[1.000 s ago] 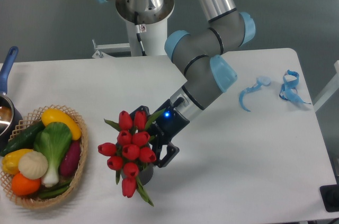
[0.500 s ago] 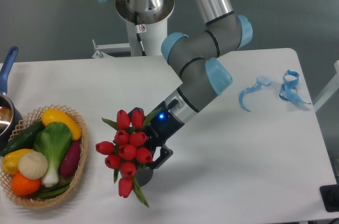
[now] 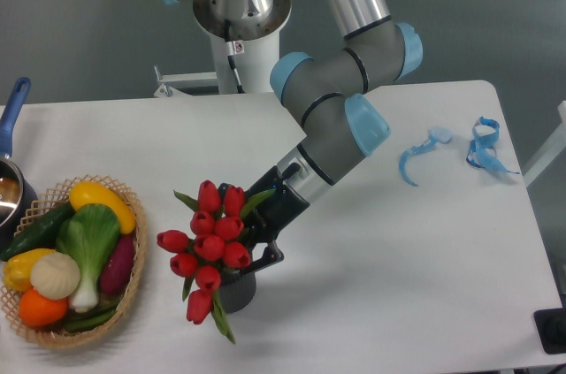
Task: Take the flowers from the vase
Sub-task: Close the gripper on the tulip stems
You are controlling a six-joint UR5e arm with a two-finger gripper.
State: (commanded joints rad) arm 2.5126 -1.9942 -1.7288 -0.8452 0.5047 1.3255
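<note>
The flowers (image 3: 209,246), a bunch of red tulip buds with green leaves, stand tilted to the left over the dark grey vase (image 3: 237,293) at the front middle of the white table. Their stems still reach into the vase mouth. My gripper (image 3: 250,234) comes in from the upper right and is closed around the bunch just above the vase. One finger (image 3: 271,256) shows to the right of the buds; the other is mostly hidden behind the blooms.
A wicker basket (image 3: 134,290) with mixed vegetables sits at the left front. A pot with a blue handle (image 3: 12,107) is at the left edge. Blue ribbon scraps (image 3: 421,154) (image 3: 483,146) lie at the right rear. The robot base (image 3: 239,11) stands at the back.
The gripper and the flowers have shifted slightly left together. The bunch leans further left, and more of the vase shows beneath it.
</note>
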